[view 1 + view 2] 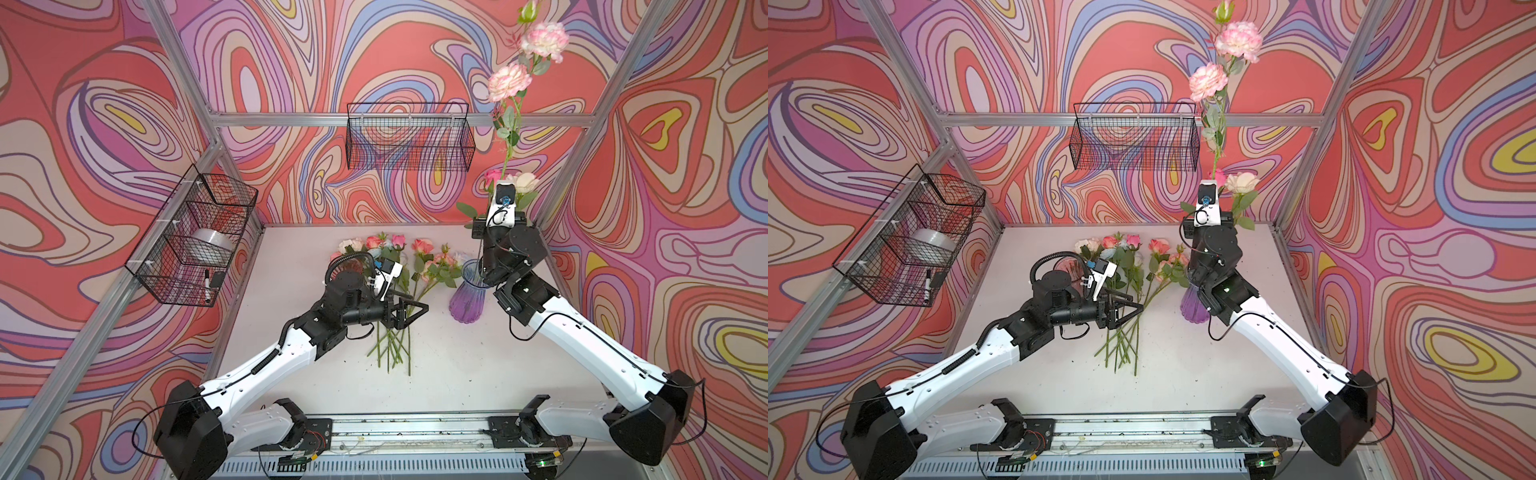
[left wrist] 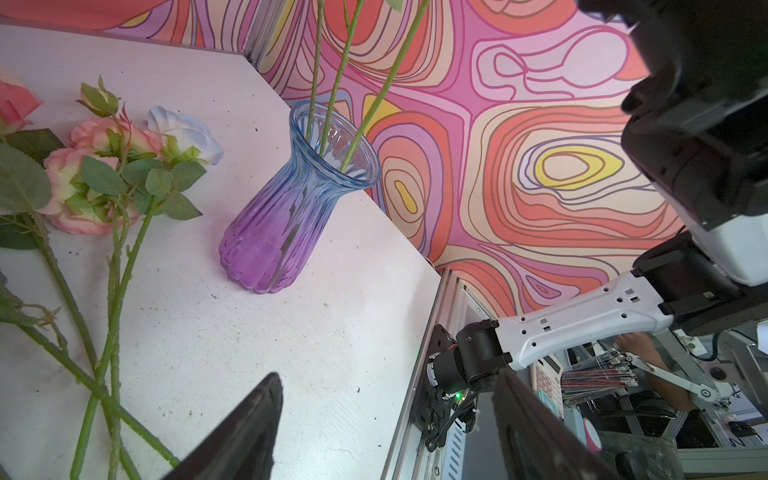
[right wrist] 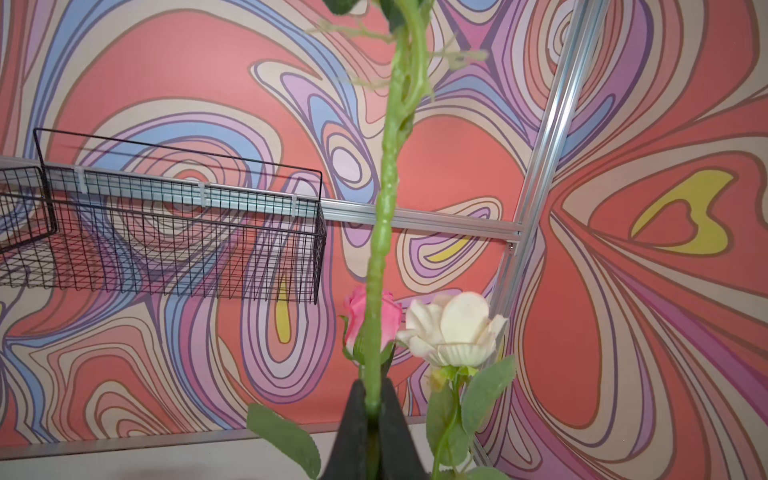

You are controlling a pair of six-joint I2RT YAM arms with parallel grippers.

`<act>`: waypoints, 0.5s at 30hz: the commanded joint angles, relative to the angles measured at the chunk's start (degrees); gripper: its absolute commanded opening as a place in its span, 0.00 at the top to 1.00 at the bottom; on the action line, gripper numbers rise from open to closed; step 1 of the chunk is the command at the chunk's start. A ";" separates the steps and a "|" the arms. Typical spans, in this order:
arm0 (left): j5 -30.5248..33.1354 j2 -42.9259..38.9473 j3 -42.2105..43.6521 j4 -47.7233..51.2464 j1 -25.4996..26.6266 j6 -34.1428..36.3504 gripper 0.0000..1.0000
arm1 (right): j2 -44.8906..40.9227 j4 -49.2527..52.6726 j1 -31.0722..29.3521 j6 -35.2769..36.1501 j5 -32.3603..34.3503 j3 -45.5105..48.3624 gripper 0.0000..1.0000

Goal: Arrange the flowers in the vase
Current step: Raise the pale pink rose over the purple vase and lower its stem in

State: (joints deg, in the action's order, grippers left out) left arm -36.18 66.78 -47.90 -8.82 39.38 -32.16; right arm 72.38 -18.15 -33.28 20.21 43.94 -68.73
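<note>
The vase [image 1: 467,297] stands upright on the white table [image 1: 457,374], blue at its mouth and purple at its foot. 3 green stems [image 2: 385,83] enter its mouth. Above the vase, the right gripper [image 3: 374,388] is clamped tight on 1 of them, the tall carnation stem [image 3: 384,216], which rises well above the vase and carries 2 pink-and-white blooms and a bud. A pink rose [image 3: 359,318] and a white rose [image 3: 455,328] stand in the vase just beside that stem. The remaining flowers [image 1: 395,266] lie in a loose pile on the table, left of the vase, with their stems crossing. The left gripper [image 1: 420,309] hovers over those stems, left of the vase, its jaws spread wide with nothing between them.
</note>
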 commanded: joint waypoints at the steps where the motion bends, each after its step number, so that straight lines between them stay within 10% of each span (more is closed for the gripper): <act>1: -0.23 -0.18 -1.49 -0.69 0.00 0.70 0.20 | -1.98 -0.65 0.82 -1.19 -0.20 2.90 1.00; 15: 0.51 0.42 -1.78 0.47 0.00 1.50 0.20 | -10.23 14.80 0.79 -24.47 -0.87 17.78 0.93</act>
State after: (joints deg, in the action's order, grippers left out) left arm -35.77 66.87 -47.90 -8.78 39.38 -31.53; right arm 63.75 -8.01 -32.67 1.54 43.66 -52.18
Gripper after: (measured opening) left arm 0.801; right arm 0.067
